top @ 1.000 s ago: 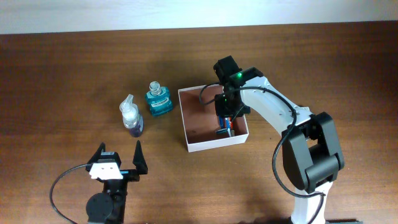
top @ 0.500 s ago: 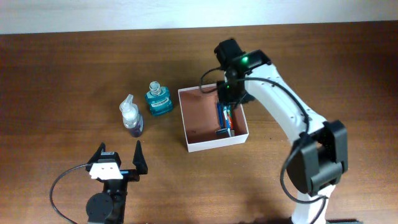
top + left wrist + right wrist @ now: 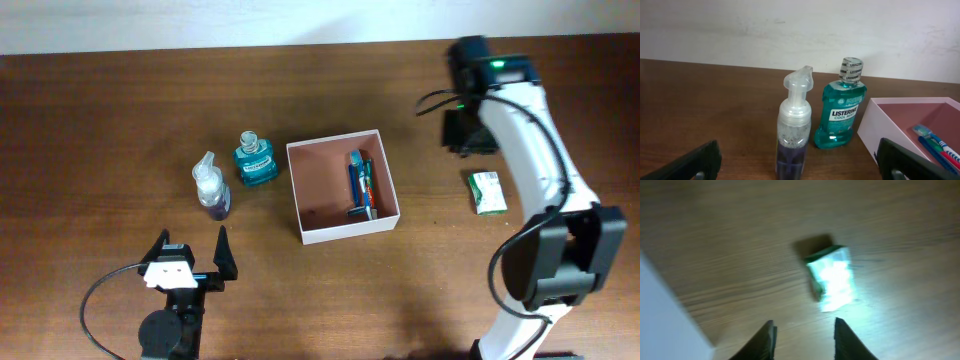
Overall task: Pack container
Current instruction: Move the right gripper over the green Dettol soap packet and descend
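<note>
- Container [image 3: 320,195], overhead: sits on the table [image 3: 100,120] with toothbrushes [image 3: 361,184] along its right wall. Mouthwash bottle [image 3: 254,160] is just left of it, pump bottle [image 3: 211,188] further left, green packet [image 3: 488,191] well right.
- Left wrist: left gripper [image 3: 797,150] spread wide, empty; container corner ahead-right.
- Right wrist: right gripper [image 3: 805,337] partly parted, empty, over the packet.

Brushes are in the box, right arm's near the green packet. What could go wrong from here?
1. The green packet lies flat; the right fingers look only partly apart and might shove it rather than grip it.
2. The mouthwash bottle and pump bottle stand close together; grabbing one may topple the other.
</note>
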Controlling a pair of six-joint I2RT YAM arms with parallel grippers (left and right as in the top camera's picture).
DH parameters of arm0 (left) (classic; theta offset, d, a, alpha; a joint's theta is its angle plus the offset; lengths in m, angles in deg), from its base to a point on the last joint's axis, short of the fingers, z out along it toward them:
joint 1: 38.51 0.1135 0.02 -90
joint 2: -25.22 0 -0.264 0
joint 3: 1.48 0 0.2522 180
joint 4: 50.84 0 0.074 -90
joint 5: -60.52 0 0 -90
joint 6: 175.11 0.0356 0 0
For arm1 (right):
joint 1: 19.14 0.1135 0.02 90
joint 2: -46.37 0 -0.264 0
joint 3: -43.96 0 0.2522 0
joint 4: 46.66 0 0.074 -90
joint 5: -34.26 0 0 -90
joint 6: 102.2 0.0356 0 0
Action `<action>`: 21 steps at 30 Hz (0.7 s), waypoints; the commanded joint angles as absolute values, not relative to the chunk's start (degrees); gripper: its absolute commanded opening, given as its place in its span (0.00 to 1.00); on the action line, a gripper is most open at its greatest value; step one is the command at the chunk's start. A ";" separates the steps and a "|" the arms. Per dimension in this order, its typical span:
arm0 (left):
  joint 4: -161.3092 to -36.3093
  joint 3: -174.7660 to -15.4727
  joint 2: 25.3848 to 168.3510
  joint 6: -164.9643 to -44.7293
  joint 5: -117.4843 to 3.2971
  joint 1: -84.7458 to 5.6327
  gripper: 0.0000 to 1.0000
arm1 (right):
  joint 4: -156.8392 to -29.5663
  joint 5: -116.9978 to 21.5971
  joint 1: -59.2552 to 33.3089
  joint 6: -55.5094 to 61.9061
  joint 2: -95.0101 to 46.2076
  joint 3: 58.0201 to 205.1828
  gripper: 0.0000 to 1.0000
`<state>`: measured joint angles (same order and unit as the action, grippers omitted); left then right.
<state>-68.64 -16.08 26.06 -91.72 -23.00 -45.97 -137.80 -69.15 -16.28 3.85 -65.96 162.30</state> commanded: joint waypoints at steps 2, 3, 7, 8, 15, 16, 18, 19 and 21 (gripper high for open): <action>-68.55 -15.76 25.56 -90.80 -22.14 -45.69 0.99 | -137.76 -70.33 -22.19 1.10 -65.00 163.04 0.43; -68.53 -15.76 25.56 -90.80 -22.14 -45.69 0.99 | -137.76 -70.29 -23.65 1.08 -65.00 163.04 0.46; -68.55 -15.76 25.56 -90.80 -22.14 -45.69 0.99 | -136.82 -66.62 -27.21 -3.86 -65.11 162.28 0.55; -68.53 -15.76 25.56 -90.80 -22.14 -45.69 0.99 | -136.49 -65.37 -27.67 -5.17 -65.20 161.95 0.57; -68.55 -15.76 25.56 -90.80 -22.14 -45.69 0.99 | -131.99 -62.60 -28.11 -13.06 -66.40 156.55 0.80; -68.55 -15.76 25.56 -90.80 -22.14 -45.69 0.99 | -130.94 -62.60 -28.22 -13.96 -66.66 155.28 0.83; -68.53 -15.76 25.56 -90.80 -22.14 -45.69 0.99 | -129.47 -62.57 -28.48 -15.36 -67.16 153.14 0.84; -68.55 -15.76 25.56 -90.80 -22.14 -45.69 0.99 | -128.99 -62.57 -28.59 -15.73 -67.30 152.16 0.85; -68.55 -15.76 25.56 -90.80 -22.14 -45.69 0.99 | -127.81 -62.16 -28.94 -16.52 -67.40 149.75 0.85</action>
<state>-68.64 -16.08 26.06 -91.72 -23.00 -45.97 -128.56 -63.30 -28.31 -13.30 -66.36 152.44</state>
